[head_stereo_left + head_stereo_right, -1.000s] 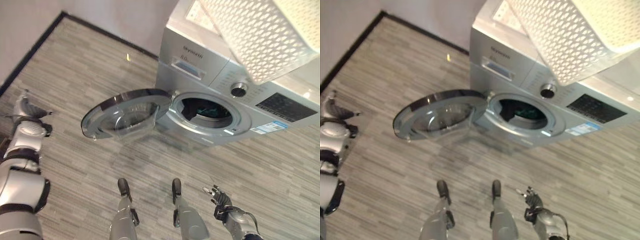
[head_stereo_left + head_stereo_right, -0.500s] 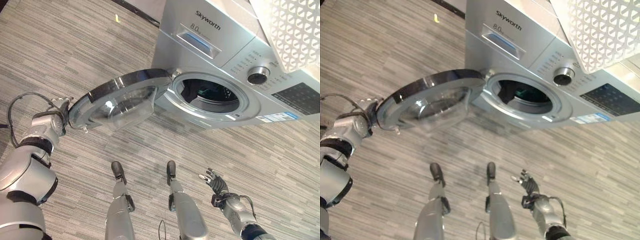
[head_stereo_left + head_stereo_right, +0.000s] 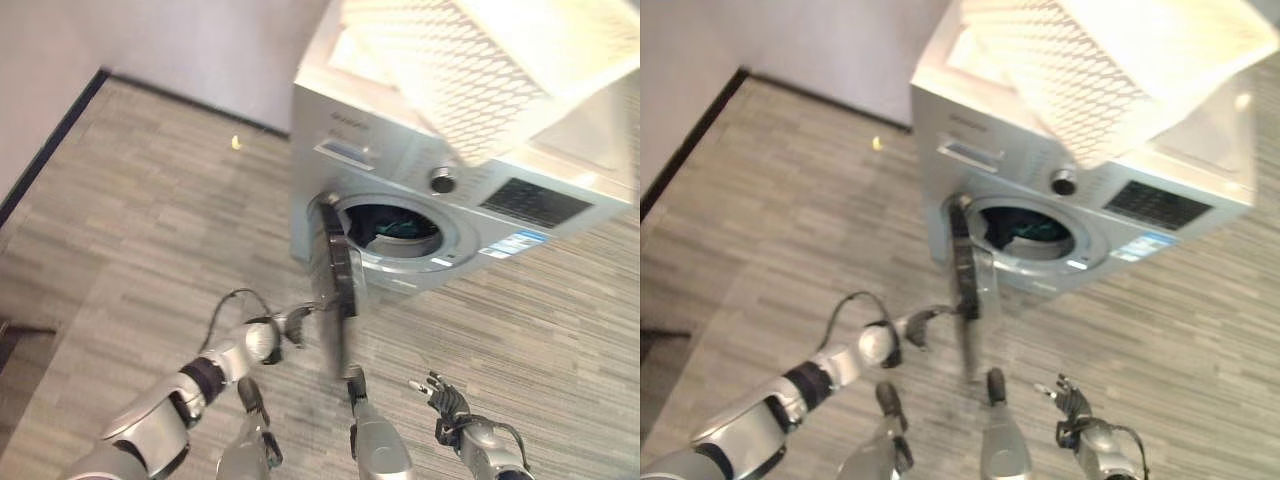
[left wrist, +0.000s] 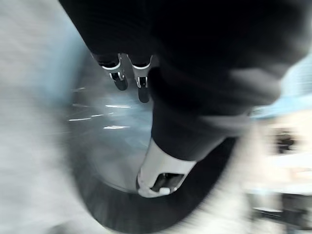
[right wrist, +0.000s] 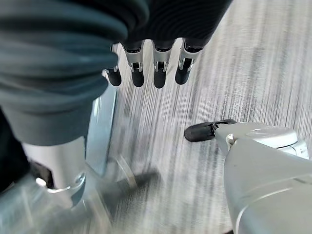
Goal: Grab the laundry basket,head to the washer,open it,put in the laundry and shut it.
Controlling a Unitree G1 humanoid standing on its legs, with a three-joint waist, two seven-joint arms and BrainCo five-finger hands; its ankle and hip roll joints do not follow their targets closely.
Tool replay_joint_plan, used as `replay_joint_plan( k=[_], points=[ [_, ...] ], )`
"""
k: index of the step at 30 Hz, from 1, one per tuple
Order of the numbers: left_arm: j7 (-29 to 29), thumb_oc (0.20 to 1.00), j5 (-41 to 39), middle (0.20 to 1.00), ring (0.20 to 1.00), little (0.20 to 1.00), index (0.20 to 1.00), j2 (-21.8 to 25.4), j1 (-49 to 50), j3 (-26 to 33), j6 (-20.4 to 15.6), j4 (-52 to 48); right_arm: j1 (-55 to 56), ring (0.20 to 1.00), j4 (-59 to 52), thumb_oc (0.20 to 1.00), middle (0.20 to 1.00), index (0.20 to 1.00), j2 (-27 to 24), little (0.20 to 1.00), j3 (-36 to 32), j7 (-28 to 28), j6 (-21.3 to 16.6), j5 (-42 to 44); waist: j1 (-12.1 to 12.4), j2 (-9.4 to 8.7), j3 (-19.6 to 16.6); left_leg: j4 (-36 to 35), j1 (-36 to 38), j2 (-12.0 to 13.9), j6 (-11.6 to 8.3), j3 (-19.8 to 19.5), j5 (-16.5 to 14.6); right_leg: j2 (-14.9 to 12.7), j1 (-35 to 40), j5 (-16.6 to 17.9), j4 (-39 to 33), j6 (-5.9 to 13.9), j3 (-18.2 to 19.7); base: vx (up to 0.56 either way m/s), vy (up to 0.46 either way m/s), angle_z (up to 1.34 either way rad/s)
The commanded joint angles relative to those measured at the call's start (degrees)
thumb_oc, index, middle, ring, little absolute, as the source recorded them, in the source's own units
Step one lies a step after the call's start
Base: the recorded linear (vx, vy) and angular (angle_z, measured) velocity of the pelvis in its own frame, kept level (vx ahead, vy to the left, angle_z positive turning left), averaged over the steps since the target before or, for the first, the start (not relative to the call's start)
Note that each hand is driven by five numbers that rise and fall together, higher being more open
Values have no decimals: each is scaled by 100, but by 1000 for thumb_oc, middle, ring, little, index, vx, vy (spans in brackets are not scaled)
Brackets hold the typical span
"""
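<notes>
washer [image 3: 400,150]: glossy silver metal | basket [image 3: 470,70]: perforated white plastic | floor [image 3: 150,220]: matt wood-grain planks

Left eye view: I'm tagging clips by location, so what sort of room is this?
Probably a home laundry corner: a silver front-loading washing machine with its round glass door ajar, a white perforated plastic laundry basket on top, and grey wood-look flooring.

The grey striped floor [image 3: 150,220] carries the silver washer [image 3: 400,170], a small yellow scrap [image 3: 236,142] nearby.
</notes>
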Motion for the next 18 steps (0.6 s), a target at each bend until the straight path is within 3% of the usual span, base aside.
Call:
replay_joint_plan(
  k=[1, 3, 4, 9, 12, 17, 18],
  points=[
    [602, 1000, -240, 1000, 1000, 1000, 1000, -1098, -916, 330, -500, 328, 81, 1000, 293, 1000, 1000, 1000, -456, 1000, 38, -206, -67, -202, -166, 562, -173, 189, 319, 440, -329, -379, -449, 293, -234, -372, 415, 123, 118, 23, -24, -26],
    [712, 1000, -332, 1000, 1000, 1000, 1000, -1222, -997, 368, -512, 313, 100, 1000, 407, 1000, 1000, 1000, -467, 1000, 21, -251, -59, -245, -225, 589, -201, 135, 350, 438, -330, -350, -433, 298, -227, -372, 408, 122, 143, 5, -32, -29],
    [857, 1000, -708, 1000, 1000, 1000, 1000, -1205, -1072, 506, -599, -244, 193, 1000, 579, 1000, 1000, 1000, -500, 1000, -98, -368, -33, -308, -257, 662, -233, 87, 335, 431, -323, -367, -428, 291, -240, -349, 368, 137, 134, -24, -55, -31],
    [704, 1000, -1157, 1000, 1000, 1000, 1000, -607, -614, 751, -710, -1391, 368, 1000, 997, 1000, 1000, 1000, -376, 1000, -322, -458, 46, -578, -116, 790, -214, 69, 337, 440, -305, -390, -405, 303, -202, -351, 337, 132, 72, -44, -46, -8],
    [510, 1000, -1370, 1000, 1000, 1000, 1000, -167, 191, 935, -697, -1597, 471, 1000, 1073, 1000, 1000, 1000, -229, 1000, -549, -447, 45, -480, 23, 847, -207, 58, 358, 429, -304, -523, -360, 282, -31, -394, 321, 96, -117, -39, -55, 3],
    [354, 1000, -1793, 1000, 1000, 1000, 1000, 35, 1041, 1270, -691, -1664, 532, 1000, 1052, 1000, 1000, 1000, -98, 1000, -647, -440, 20, -376, 179, 872, -226, 37, 313, 407, -307, -665, -311, 267, 58, -413, 307, 46, -292, -20, -45, 27],
    [231, 1000, -2086, 1000, 1000, 1000, 1000, 224, 1683, 1645, -746, -1528, 527, 1000, 959, 1000, 1000, 1000, 15, 1000, -651, -404, -19, -303, 294, 858, -230, 37, 352, 379, -307, -737, -323, 261, 163, -445, 316, 28, -365, -9, -39, 25]
  ],
)
